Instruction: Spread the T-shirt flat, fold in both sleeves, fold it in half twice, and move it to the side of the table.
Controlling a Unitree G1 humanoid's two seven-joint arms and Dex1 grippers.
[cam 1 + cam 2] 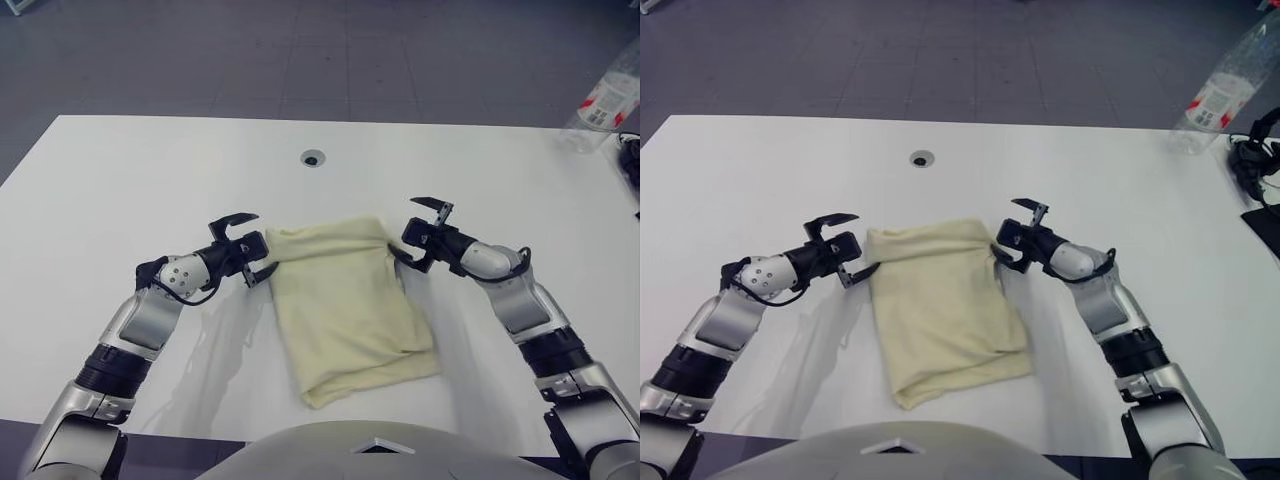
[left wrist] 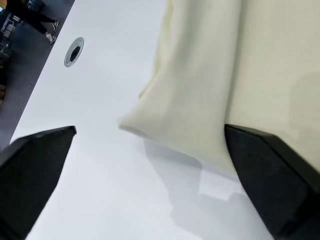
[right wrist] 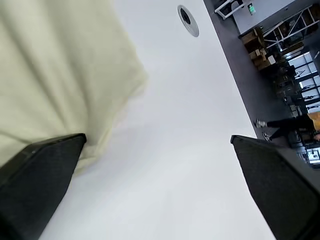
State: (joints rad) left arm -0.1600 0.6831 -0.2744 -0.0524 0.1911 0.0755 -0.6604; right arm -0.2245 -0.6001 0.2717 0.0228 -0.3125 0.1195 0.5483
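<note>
Folded pale-yellow T-shirt (image 1: 345,305) between two spread grippers
It lies as a creased rectangle by the middle of the white table's (image 1: 120,180) near edge; left gripper (image 1: 262,243) and right gripper (image 1: 406,231) flank its far corners, fingers apart. Far right, the bottle's (image 1: 605,100) red-and-white label is too small to read

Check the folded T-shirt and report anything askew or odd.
The T-shirt lies skewed to the edge of the table, not square. Its far right corner is bunched beside the open right gripper, and at the near right corner an under layer sticks out past the top one. No damage shows.
</note>
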